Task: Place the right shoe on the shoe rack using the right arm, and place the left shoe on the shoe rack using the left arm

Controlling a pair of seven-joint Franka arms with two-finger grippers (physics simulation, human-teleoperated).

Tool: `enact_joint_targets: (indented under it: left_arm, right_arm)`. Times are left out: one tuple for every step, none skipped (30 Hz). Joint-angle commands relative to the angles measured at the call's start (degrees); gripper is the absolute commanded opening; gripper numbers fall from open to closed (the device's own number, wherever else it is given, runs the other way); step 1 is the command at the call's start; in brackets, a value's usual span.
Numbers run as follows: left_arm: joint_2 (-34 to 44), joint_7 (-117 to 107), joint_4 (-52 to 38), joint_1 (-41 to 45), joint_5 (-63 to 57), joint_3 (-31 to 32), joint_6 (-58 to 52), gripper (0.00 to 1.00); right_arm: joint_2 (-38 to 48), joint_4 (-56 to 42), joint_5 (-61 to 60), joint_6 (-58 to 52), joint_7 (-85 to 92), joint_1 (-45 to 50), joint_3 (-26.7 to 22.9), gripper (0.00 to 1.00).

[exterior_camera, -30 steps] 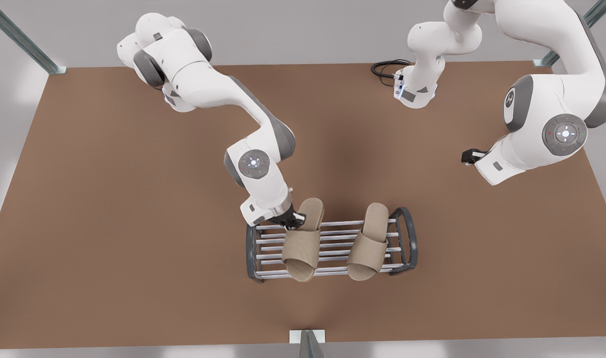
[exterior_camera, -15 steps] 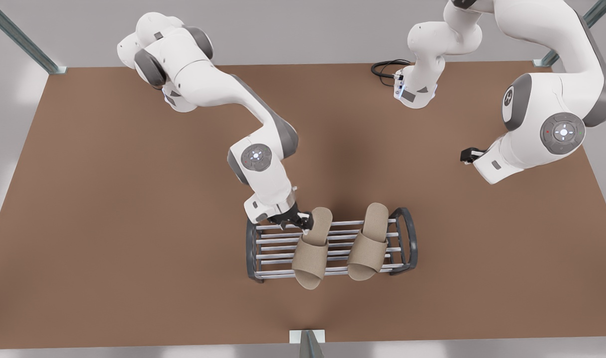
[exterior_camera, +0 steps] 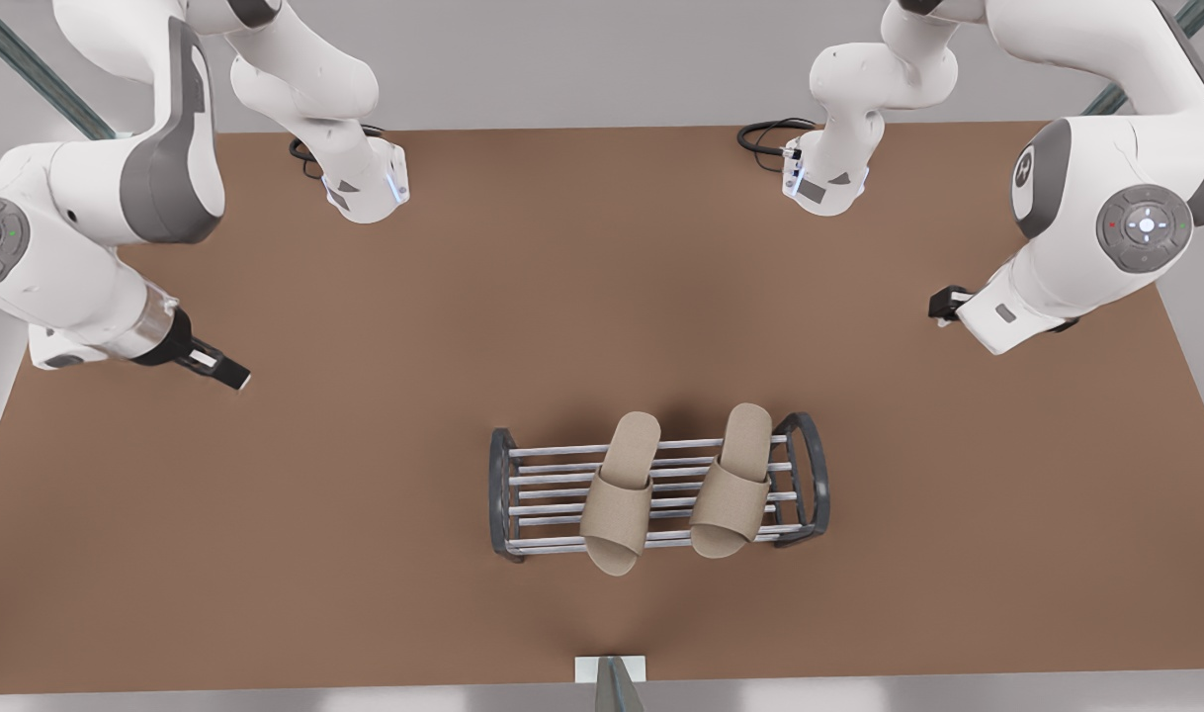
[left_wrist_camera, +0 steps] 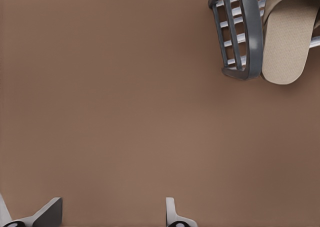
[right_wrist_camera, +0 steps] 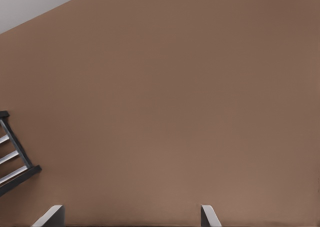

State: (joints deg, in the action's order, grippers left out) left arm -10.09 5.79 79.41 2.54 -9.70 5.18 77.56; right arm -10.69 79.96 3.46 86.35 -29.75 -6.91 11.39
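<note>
Both shoes are lying on the shoe rack [exterior_camera: 503, 494], at approx 6 o'clock from the desk [exterior_camera: 365, 554] centre in the front view. They are sitting side by side across the silver bars, toes overhanging the 6 o'clock edge. The right shoe [exterior_camera: 617, 494] is lying mid-rack. The left shoe [exterior_camera: 731, 480] is lying just beside the 3 o'clock end frame, leaving the 9 o'clock third bare. Judging by this, each shoe is sitting on its own arm's side, so the arms aren't crossing, and the task is looking done.

The right gripper [exterior_camera: 228, 374] is hovering well apart from the rack, at approx 9 o'clock over bare desk. Its jaws are spread wide w/ nothing between the fingers [right_wrist_camera: 207, 214]. The left gripper [exterior_camera: 943, 305] is hovering at approx 3 o'clock, also well apart. Its jaws are likewise parted and empty, fingers [left_wrist_camera: 172, 212] touching nothing. Both arms are waiting.
</note>
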Motion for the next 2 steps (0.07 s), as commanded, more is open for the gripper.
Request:
enact_joint_targets:
  left_arm:
    - [0.1,0.1,0.0,0.0,-0.3,0.0,0.7,1.00]
    - [0.1,0.1,0.0,0.0,-0.3,0.0,0.7,1.00]
  right_arm:
    - [-0.3,-0.2,0.7,-4.6,25.0,-0.6,-0.1,1.00]
    - [-0.3,-0.2,0.7,-4.6,25.0,-0.5,-0.1,1.00]
